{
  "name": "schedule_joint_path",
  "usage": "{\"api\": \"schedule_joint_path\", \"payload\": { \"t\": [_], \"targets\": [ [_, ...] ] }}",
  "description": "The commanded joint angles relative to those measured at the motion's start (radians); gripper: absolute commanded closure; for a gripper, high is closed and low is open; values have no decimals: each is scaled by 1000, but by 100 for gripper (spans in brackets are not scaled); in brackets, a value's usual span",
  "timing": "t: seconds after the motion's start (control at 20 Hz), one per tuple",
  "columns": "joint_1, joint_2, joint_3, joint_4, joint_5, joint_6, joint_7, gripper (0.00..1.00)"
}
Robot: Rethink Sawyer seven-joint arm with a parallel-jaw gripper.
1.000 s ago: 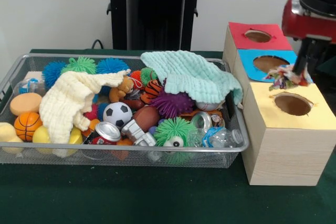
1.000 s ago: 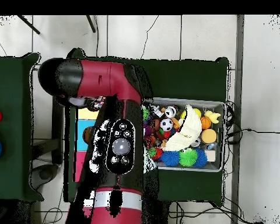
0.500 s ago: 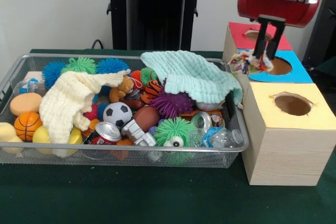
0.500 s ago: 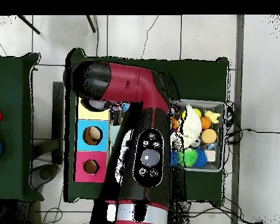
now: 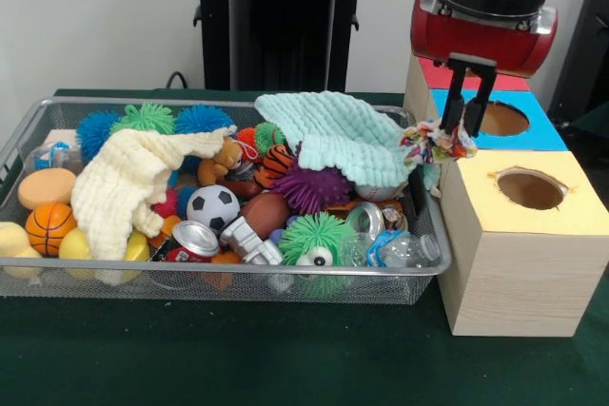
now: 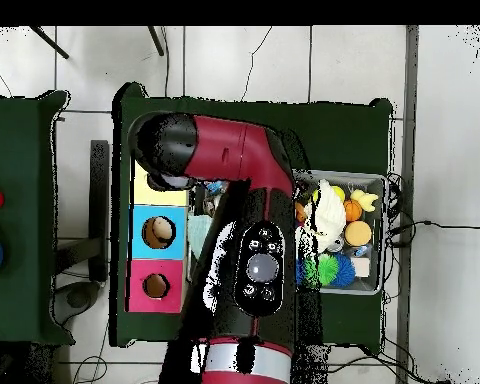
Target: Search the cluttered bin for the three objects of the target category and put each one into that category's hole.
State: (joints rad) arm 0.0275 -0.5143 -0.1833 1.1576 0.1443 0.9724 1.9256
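The gripper [image 5: 461,130], fingers clenched on a multicoloured rope toy [image 5: 434,143], has swung from over the yellow-topped box [image 5: 529,235] at right back leftward past the blue hole [image 5: 501,119] toward the bin [image 5: 419,268], so the drop looks unfinished.

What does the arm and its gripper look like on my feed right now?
The arm has a glossy red shell with black joints. From above, a black oval panel with round buttons sits on it, above a silver band near the base. In front, the wrist is a black cylinder over a red housing with a silver rim. The gripper has two thin black fingers.
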Motion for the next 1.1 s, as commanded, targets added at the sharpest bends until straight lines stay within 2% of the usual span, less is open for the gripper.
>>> {"api": "schedule_joint_path", "payload": {
  "t": [0.05, 0.5, 1.1],
  "targets": [
    [18, 46, 63, 124, -47, -38, 81, 100],
    [51, 37, 48, 131, -34, -23, 113, 100],
    [65, 67, 48, 117, -23, -55, 136, 100]
  ]
}}
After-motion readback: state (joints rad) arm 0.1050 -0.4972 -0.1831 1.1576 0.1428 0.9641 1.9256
